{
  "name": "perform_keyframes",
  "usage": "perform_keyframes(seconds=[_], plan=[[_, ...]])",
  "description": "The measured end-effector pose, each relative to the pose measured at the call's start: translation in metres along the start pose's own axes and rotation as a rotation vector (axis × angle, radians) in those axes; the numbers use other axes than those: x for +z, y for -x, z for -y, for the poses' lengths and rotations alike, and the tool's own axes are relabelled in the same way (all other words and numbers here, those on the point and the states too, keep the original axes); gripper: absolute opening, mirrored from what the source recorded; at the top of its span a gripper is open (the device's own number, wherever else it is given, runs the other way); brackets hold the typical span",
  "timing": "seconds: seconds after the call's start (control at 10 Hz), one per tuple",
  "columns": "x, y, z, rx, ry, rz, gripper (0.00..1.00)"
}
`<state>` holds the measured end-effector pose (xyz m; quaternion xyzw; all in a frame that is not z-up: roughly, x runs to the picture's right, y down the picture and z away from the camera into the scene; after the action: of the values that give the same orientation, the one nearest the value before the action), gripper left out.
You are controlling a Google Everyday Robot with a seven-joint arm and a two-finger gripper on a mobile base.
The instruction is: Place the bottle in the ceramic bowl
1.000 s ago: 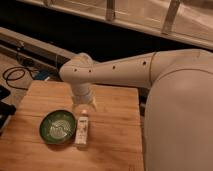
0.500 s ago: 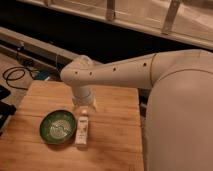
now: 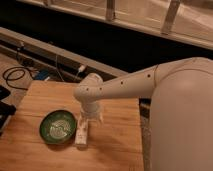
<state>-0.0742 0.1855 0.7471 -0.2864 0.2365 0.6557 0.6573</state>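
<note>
Over the wooden worktop [image 3: 117,147], my arm [image 3: 125,85] has dropped lower and nearer in the last second. That brings the gripper [image 3: 91,118] down towards the far end of the bottle [image 3: 82,135]. The bottle has not moved. It lies flat on the worktop, just beside the right rim of the green bowl [image 3: 44,131], and it looks to be touching the rim or close to it. The bowl has not moved either and holds nothing. The gripper is part open and has not closed on the bottle. I judge this to be the reach for the grasp. The lift and the short carry left into the bowl are not yet done.
</note>
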Motion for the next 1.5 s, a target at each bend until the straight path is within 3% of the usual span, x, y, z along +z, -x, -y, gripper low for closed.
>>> perform_keyframes(seconds=[0.5,1.1,1.5], plan=[[0.025,-0.010,-0.016,0.003,0.059,-0.033,0.65],[0.045,-0.011,-0.037,-0.013,0.088,-0.071,0.65],[0.059,-0.013,-0.039,-0.009,0.101,-0.094,0.65]])
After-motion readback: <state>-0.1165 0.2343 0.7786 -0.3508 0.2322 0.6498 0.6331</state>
